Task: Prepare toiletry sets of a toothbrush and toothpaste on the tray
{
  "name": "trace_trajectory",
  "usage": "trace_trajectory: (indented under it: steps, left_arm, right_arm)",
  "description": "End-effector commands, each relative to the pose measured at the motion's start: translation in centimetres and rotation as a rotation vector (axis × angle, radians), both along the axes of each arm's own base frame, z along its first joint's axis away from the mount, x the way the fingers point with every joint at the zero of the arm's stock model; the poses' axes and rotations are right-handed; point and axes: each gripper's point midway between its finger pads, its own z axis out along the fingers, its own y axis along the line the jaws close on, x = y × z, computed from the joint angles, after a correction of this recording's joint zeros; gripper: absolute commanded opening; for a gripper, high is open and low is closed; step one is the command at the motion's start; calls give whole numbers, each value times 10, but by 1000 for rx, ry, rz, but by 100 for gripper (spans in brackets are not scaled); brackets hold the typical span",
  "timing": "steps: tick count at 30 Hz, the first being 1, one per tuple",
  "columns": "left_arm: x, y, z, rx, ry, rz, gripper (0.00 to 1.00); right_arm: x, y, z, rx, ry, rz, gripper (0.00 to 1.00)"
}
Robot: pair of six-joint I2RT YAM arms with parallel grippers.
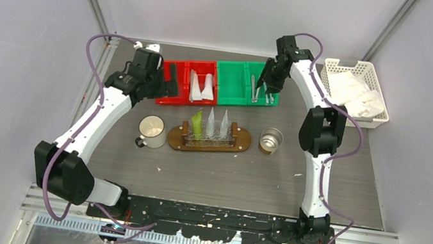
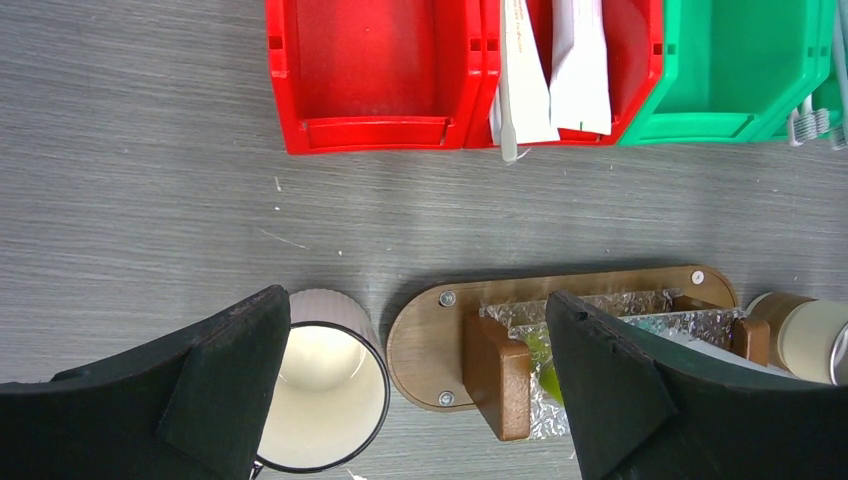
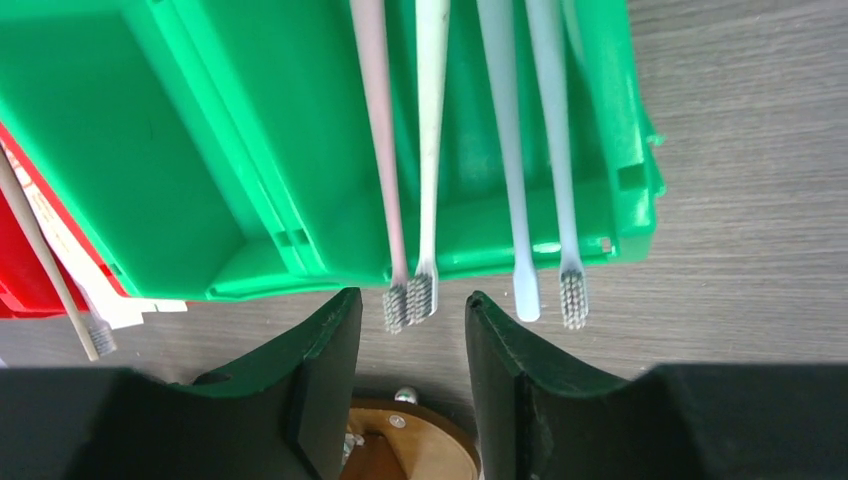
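Note:
Several slim toothbrushes (image 3: 430, 150) lie in the green bin (image 3: 200, 150), their heads poking over its front edge. My right gripper (image 3: 412, 300) hovers at that edge, jaws half closed, with a pink-handled brush (image 3: 378, 150) and a white one side by side between the fingertips. Neither finger touches them. The wooden tray (image 1: 238, 143) holds an upright yellow-green toothpaste tube (image 1: 197, 123) and two whitish tubes (image 1: 225, 123). More whitish tubes (image 2: 580, 60) lie in the red bin (image 2: 370, 60). My left gripper (image 2: 415, 300) is wide open and empty above the red bin's left part.
A white mug (image 1: 152, 130) stands left of the tray and a metal cup (image 1: 271, 140) right of it. A white basket (image 1: 380, 94) of white cloths sits at the back right. One toothbrush (image 2: 507, 90) lies in the red bin among the tubes.

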Motion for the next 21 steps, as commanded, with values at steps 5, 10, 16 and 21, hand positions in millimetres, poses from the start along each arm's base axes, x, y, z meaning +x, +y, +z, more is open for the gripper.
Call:
trace_trajectory:
  steps: [5, 10, 16, 21]
  left_arm:
    - [7, -1, 13, -27, -60, -1, 100]
    - [8, 0, 10, -24, -53, 2, 100]
    - [11, 0, 5, -32, -40, 2, 100]
    - [12, -1, 4, -39, -39, 1, 100]
  right_arm:
    - [28, 0, -14, 12, -27, -45, 45]
    - [35, 1, -28, 19, -10, -52, 39]
    - [38, -2, -37, 26, -1, -58, 36]
    - [37, -1, -34, 43, 1, -50, 12]
